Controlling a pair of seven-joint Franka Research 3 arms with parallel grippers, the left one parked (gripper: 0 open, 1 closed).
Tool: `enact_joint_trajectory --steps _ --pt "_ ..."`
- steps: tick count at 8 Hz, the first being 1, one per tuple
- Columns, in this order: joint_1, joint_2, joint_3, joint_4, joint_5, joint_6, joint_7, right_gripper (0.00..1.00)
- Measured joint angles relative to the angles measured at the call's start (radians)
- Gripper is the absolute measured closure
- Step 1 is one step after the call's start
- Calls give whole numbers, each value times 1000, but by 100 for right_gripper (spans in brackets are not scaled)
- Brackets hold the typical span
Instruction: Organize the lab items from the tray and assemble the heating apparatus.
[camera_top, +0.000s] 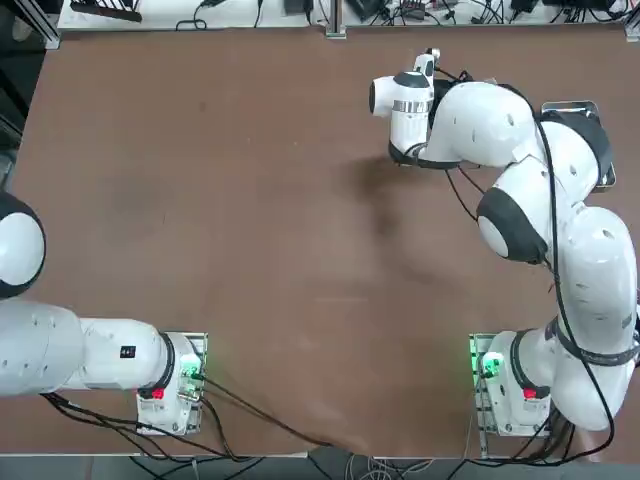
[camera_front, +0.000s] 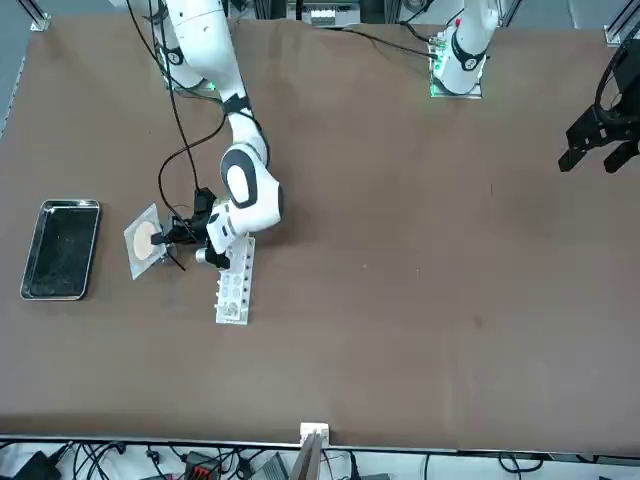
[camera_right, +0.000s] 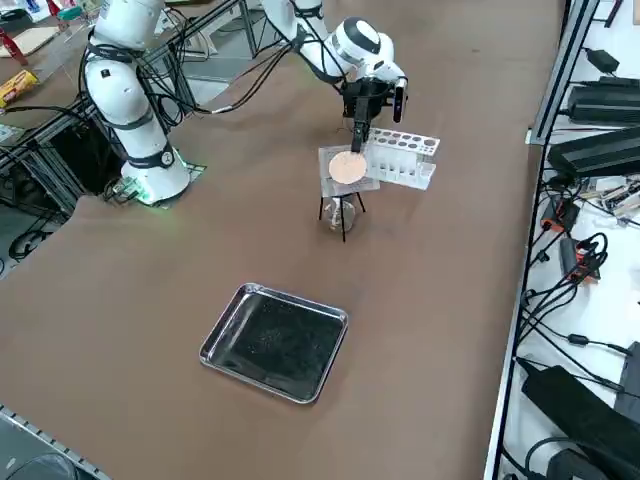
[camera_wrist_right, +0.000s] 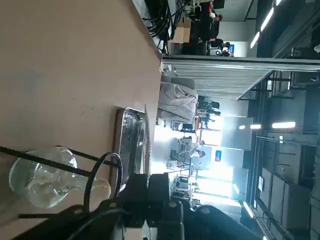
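My right end effector (camera_right: 358, 138) hangs over the far right of the worktop (camera_right: 150, 290), fingers pinched shut on the far edge of the square grey mesh (camera_right: 346, 168), tan disc facing up. Seen from the raised camera at my right side, the tray (camera_right: 276, 341) lies nearest, at six o'clock from the mesh and well apart from it, with nothing visible in it. Next out stands the thin black wire ring stand (camera_right: 340, 212), its legs straddling the small clear glass burner (camera_right: 341, 214) (my wrist camera shows the bulb (camera_wrist_right: 44, 176) sitting under the wire ring (camera_wrist_right: 103, 175)). The mesh lies directly above that ring, at or just over it; whether it already rests on the wire I cannot tell. Just beyond, at about three o'clock, is the white holed rack (camera_right: 405, 157), close beside the mesh.

The coming move, as I judge it, turns on one thing: the ring lies straight below the mesh, with my fingers on the far edge at twelve o'clock. Letting go should seat it flat, provided the sheet is centred and level; an off-centre drop could tip it towards the rack.
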Motion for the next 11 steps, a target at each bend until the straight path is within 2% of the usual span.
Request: enact_joint_trajectory --steps 11 --pt "0 23 1 -11 13 32 17 95"
